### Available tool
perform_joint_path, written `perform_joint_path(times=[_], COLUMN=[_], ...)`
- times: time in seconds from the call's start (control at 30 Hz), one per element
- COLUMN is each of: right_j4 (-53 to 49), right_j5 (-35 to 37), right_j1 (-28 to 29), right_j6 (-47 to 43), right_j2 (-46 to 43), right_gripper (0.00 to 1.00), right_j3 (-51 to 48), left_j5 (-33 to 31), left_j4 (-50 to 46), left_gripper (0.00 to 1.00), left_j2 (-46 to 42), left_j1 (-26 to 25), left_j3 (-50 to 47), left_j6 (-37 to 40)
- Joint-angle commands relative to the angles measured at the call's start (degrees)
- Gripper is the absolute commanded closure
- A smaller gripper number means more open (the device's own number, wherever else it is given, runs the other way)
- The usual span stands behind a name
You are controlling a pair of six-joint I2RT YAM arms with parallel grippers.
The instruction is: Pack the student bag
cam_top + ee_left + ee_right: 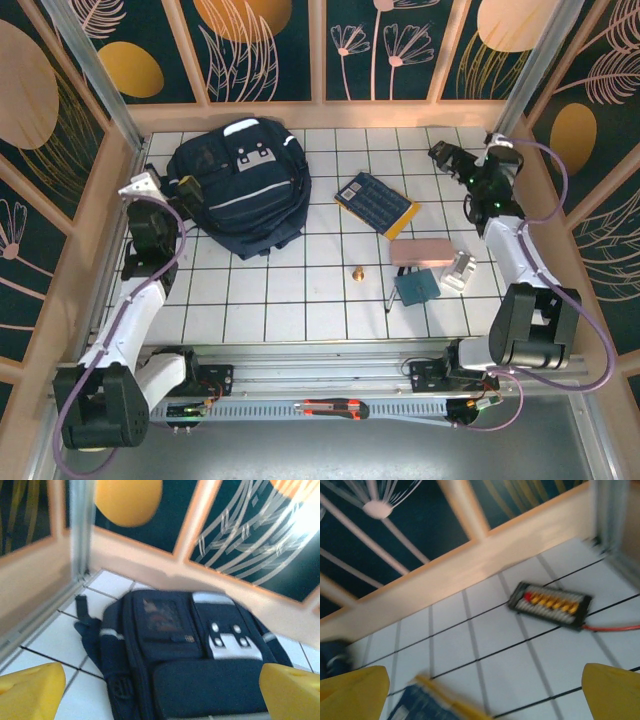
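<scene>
On the white tiled table, in the far left part, the student bag, lying flat with the front pocket upward and the grey buckle patch toward the back wall. Whether zipped or unzipped, not possible to tell.

Just beside the left edge of the bag, the left gripper, released, jaws wide apart, nothing between them. From the left wrist camera, yellow pads at both bottom corners, with the bag between and beyond them. A little blurred, but the gripper is well above the fabric, not touching it.

At the far right, near the corner post, the right gripper, released too and holding nothing, well apart from the bag. From the right wrist camera, its own pads at both bottom corners, over bare tiles. Beyond them, a small black board with yellow connectors and a red wire, near the back wall.

Between the two arms, right of the bag and not touching it, a blue book with a yellow edge. Nearer to the right arm, a pink box, with a small teal pouch and a white object just beside it. Near these, a pen, and a small brass piece alone on a tile. On the front rail, below the table edge, a box cutter.
</scene>
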Motion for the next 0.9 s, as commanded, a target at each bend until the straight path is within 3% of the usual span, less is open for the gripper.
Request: perform_joint_path(times=[0.0, 0.07, 0.3, 0.4, 0.53, 0.63, 0.87], right_j4=[-14.2, -16.6, -27.3, -27.6, -24.7, -24.2, -27.0], right_j5=[-13.7, -20.1, -23.8, -25.0, -27.7, -27.3, -26.9], right_j1=[2.6, 4.9, 19.1, 23.1, 25.7, 27.2, 30.0], right_j6=[5.3, 5.8, 4.1, 6.1, 10.5, 11.8, 13.8], right_j2=[3.6, 7.3, 22.4, 28.6, 34.2, 36.9, 44.3], right_gripper=[0.01, 0.01, 0.01, 0.02, 0.05, 0.05, 0.06], right_j3=[5.0, 8.9, 25.8, 30.6, 33.3, 35.2, 42.6], left_j5=[4.1, 6.0, 5.1, 6.2, 1.1, 2.2, 3.2], left_j4=[-16.1, -19.8, -36.7, -39.2, -44.4, -46.1, -44.1], left_gripper=[0.01, 0.01, 0.01, 0.01, 0.01, 0.01, 0.01], left_j2=[4.7, 9.6, 25.0, 26.1, 29.2, 31.5, 28.1], left_j1=[-4.2, -6.9, -12.3, -13.6, -18.4, -20.8, -21.4], left_j3=[6.2, 11.5, 28.2, 29.0, 31.3, 32.6, 27.9], left_j6=[1.3, 2.6, 6.4, 9.1, 13.2, 14.6, 13.4])
